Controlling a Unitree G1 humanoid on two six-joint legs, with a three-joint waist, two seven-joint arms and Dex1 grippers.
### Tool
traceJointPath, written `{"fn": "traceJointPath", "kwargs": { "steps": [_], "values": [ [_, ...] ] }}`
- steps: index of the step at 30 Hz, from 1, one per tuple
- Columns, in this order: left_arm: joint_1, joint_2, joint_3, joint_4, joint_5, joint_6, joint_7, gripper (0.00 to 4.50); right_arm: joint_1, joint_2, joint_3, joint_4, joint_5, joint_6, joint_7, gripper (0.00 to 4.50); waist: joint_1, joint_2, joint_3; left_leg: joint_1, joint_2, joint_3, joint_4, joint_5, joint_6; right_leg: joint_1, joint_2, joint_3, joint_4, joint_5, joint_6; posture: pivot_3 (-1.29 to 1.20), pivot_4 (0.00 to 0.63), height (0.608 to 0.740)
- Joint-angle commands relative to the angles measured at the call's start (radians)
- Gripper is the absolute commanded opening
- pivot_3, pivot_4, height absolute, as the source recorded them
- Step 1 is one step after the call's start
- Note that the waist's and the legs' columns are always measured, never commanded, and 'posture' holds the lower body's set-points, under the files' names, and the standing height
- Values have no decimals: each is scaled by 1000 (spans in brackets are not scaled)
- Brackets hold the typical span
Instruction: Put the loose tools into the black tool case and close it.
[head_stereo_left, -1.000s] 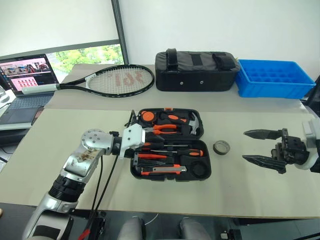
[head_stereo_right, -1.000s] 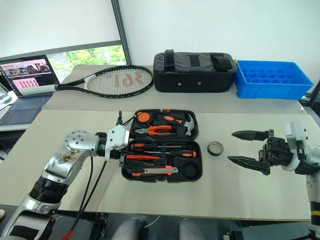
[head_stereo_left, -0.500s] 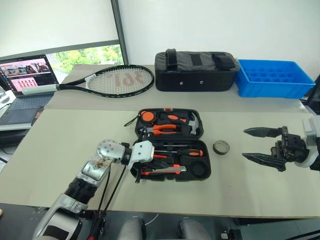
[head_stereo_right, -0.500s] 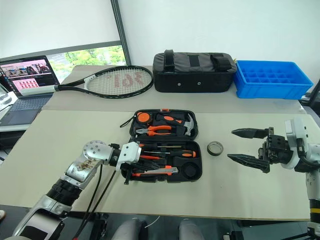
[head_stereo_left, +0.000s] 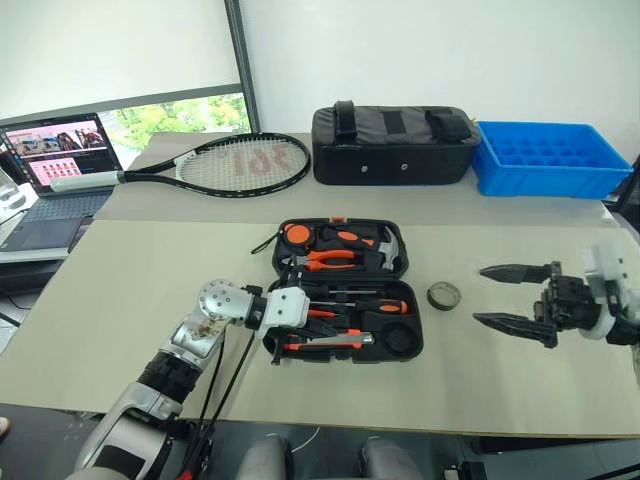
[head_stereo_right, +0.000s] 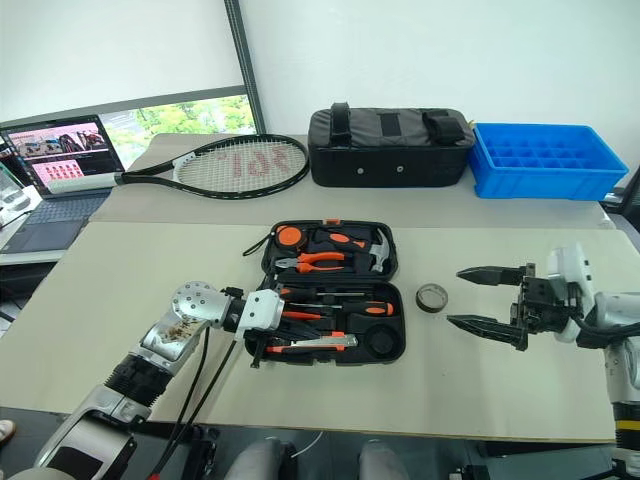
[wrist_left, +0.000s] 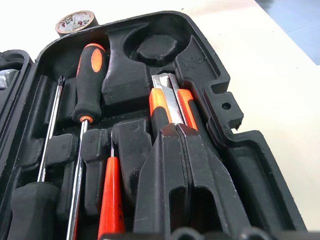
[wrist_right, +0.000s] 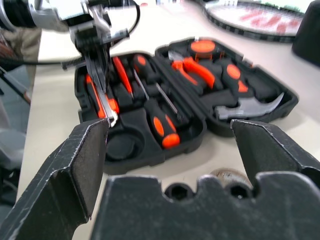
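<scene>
The black tool case (head_stereo_left: 346, 291) lies open on the near table, its tray half nearest the robot holding two screwdrivers (wrist_left: 85, 107), a slim orange tool (wrist_left: 111, 195) and the utility knife (wrist_left: 170, 102) in their recesses; pliers and a hammer sit in the far half. The left gripper (wrist_left: 181, 131) rests over the near end of the utility knife, its fingers pressed together, though whether they pinch the knife cannot be told. The small tape roll (head_stereo_left: 443, 294) lies on the table just right of the case. Further right, the right gripper (head_stereo_left: 508, 297) hovers with its fingers spread wide, holding nothing. A tennis racket (head_stereo_left: 225, 160), black bag (head_stereo_left: 395, 144), blue tray (head_stereo_left: 548, 157) and laptop (head_stereo_left: 55, 170) sit behind.
</scene>
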Motion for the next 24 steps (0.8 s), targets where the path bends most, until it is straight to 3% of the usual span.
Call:
{"fn": "traceJointPath", "kwargs": {
  "steps": [1,9,15,19,24],
  "values": [
    [34,0,-60,64,70,19,-6,16,-35,-21,19,-1,-30,-23,-14,4500,0,0,0,0,0,0,0,0,0,0,0,0,0,0,0,0,150,708],
    [36,-28,-29,53,57,8,37,16,-64,-25,90,2,-109,-43,-38,4500,5,0,-1,0,0,0,1,0,0,0,0,0,0,0,0,0,150,708],
    [43,-3,101,-191,-91,219,87,16,-114,-42,222,66,-295,-121,-104,4500,0,0,0,-2,0,0,2,0,0,-2,0,0,1,0,1,0,150,708],
    [39,25,143,-294,-137,330,109,16,-150,-38,262,110,-340,-150,-116,4500,-2,-1,1,-3,0,0,2,0,0,-4,0,0,2,0,1,0,150,708],
    [17,135,281,-553,-339,622,139,1514,-234,-7,336,178,-400,-146,-138,4500,-11,-3,3,-3,1,0,0,0,0,-4,1,0,2,0,1,0,150,708]
  ]
}}
